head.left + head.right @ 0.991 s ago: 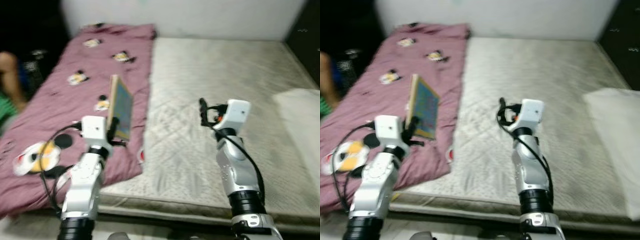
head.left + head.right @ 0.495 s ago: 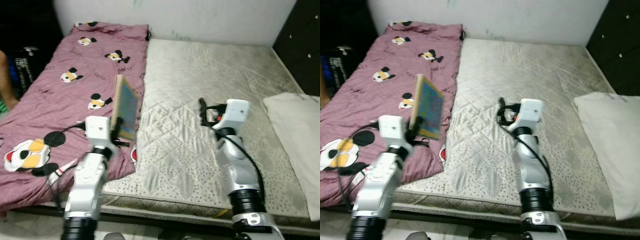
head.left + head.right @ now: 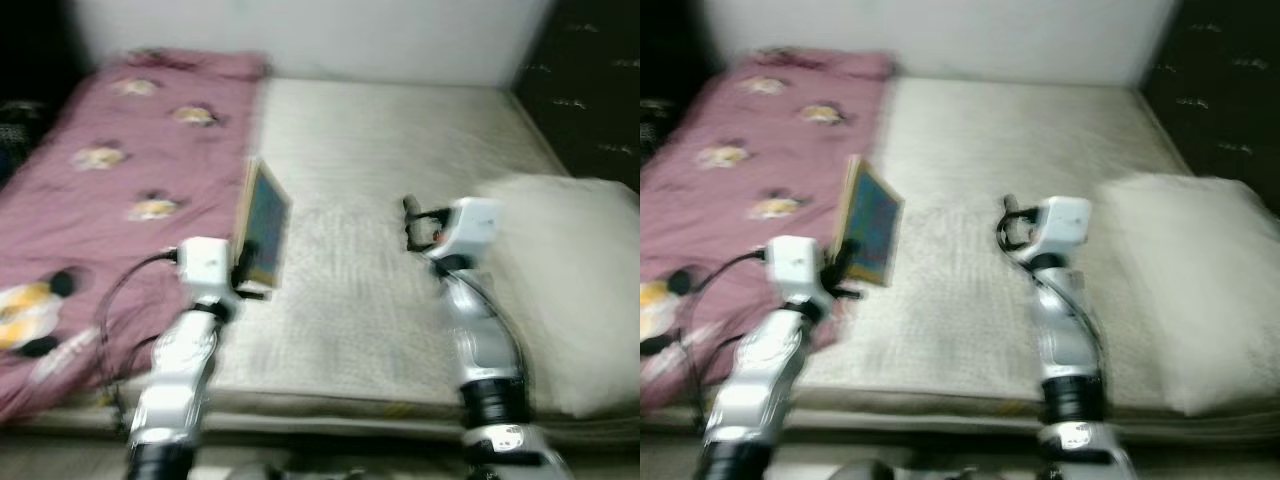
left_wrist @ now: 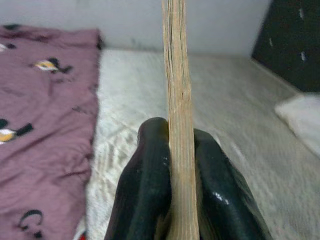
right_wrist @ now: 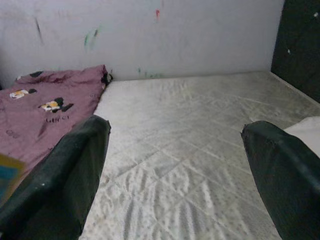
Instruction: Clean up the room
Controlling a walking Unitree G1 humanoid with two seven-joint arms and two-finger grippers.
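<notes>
While the left end effector (image 4: 175, 200) clamps a book (image 3: 264, 226) upright above the mattress (image 3: 400, 150) beside the maroon sheet (image 3: 90, 180), the right end effector (image 5: 175, 165) hovers wide open and empty. Carrying seems underway; next comes finding the book a home.

A bare mattress (image 3: 400, 150) meets a white wall (image 5: 150, 35).

A blanket (image 3: 100, 190) covers the mattress's (image 3: 400, 170) left side, a pillow (image 3: 570, 280) lies right, a wall (image 3: 300, 35) behind.
</notes>
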